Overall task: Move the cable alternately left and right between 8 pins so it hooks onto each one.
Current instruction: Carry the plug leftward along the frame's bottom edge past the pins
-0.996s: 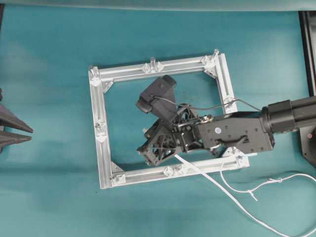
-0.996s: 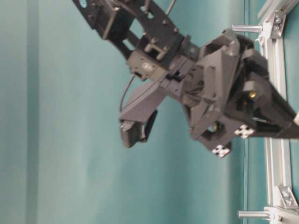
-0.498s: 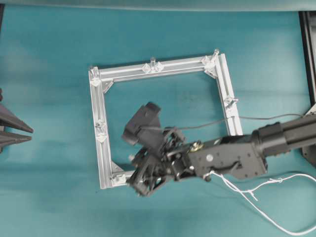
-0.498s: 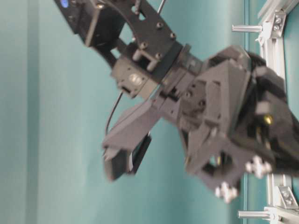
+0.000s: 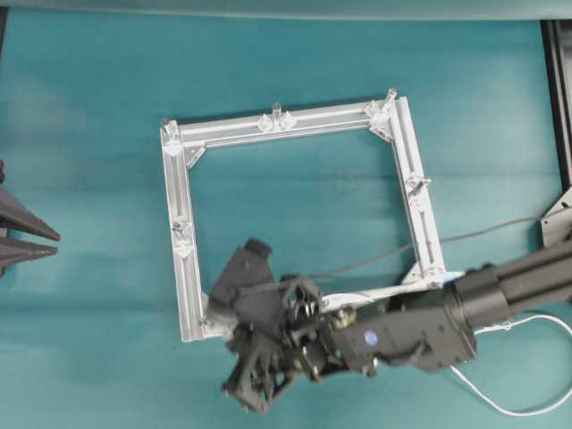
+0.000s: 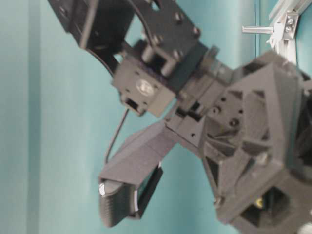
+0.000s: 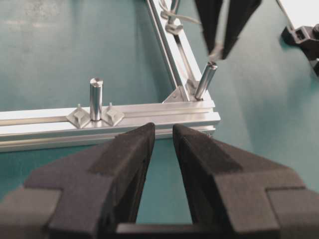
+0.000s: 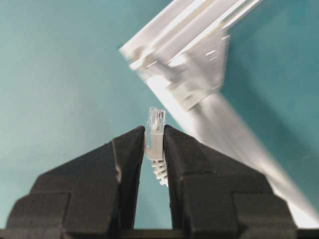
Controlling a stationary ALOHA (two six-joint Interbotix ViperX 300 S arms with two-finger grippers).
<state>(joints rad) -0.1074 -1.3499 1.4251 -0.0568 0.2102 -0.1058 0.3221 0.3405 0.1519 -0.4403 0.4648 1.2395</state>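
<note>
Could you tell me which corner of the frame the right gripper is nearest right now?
The bottom-left corner in the overhead view; the right gripper sits just below it, far from the other three.

Right arm (image 5: pixel 500 295) extends from the right edge of the overhead view toward lower centre, wrist angled downward. Right gripper (image 8: pixel 154 142) is nearly closed, fingers (image 8: pixel 127 164) clamped on a small clear plug (image 8: pixel 155 129). Left gripper (image 7: pixel 163 134) sits at the left edge, jaws parted, gripping nothing.
</note>
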